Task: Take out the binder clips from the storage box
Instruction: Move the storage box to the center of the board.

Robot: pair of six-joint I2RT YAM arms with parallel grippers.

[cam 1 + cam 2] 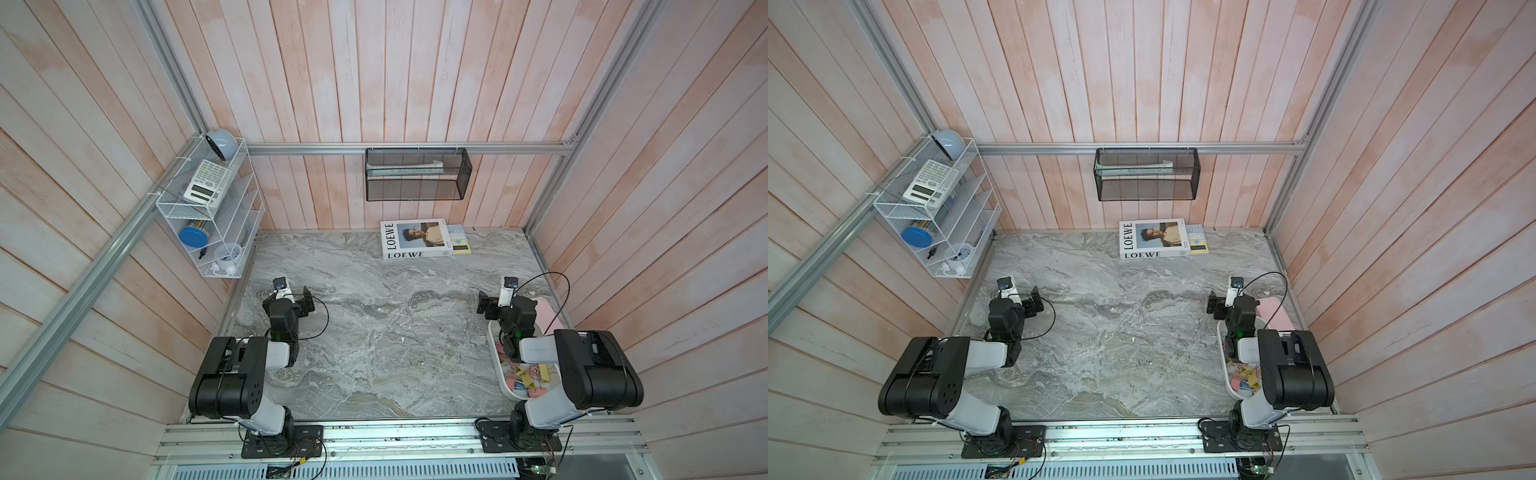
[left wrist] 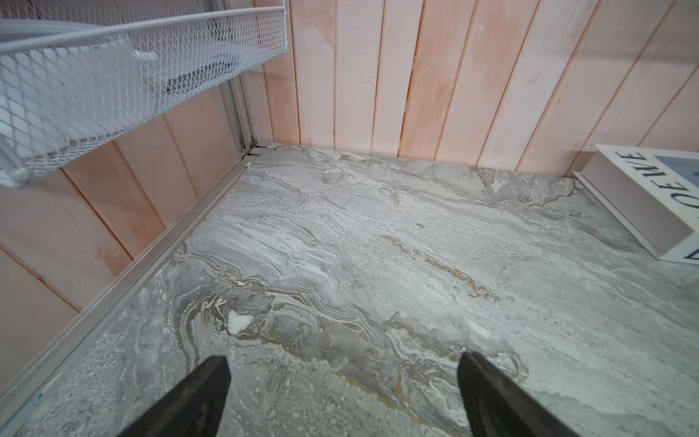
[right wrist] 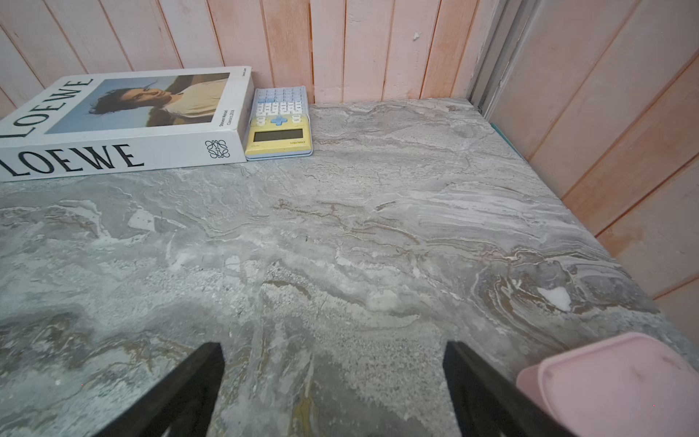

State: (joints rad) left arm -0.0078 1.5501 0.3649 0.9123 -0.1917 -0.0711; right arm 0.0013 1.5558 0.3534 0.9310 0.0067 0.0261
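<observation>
Storage box [image 1: 498,365]: shallow white plastic tray with rounded corners and smooth sides, at the near right of the table [image 1: 374,332]. The right arm partly covers it in both top views.
Contents: the binder clips [image 1: 530,376] lie in a loose heap inside the box. Their bodies are pink, yellow and blue, with thin silver wire handles. Count not readable. None seen on the tabletop.

Pink case [image 1: 549,307]: flat, matte, rounded corners, lying just beyond the box toward the far right. Whether it touches the box cannot be told.
Black mesh basket [image 1: 417,174]: hangs on the far wall rail and holds pale flat items.
White wire shelf [image 1: 208,216]: on the left wall, holding a white calculator [image 1: 207,183], a round blue lid [image 1: 193,237] and a white cup [image 1: 227,252].

Far centre: a thick white book [image 1: 415,239] lies flat, with a yellow-and-blue calculator [image 3: 280,125] against its right edge.

Left gripper [image 2: 342,363]: jaws spread wide with nothing between them, above bare grey veined marble-pattern surface at mid left.
Right gripper [image 3: 333,350]: jaws equally wide and empty, over bare table just beyond the box, with the pink case beside its right finger.
</observation>
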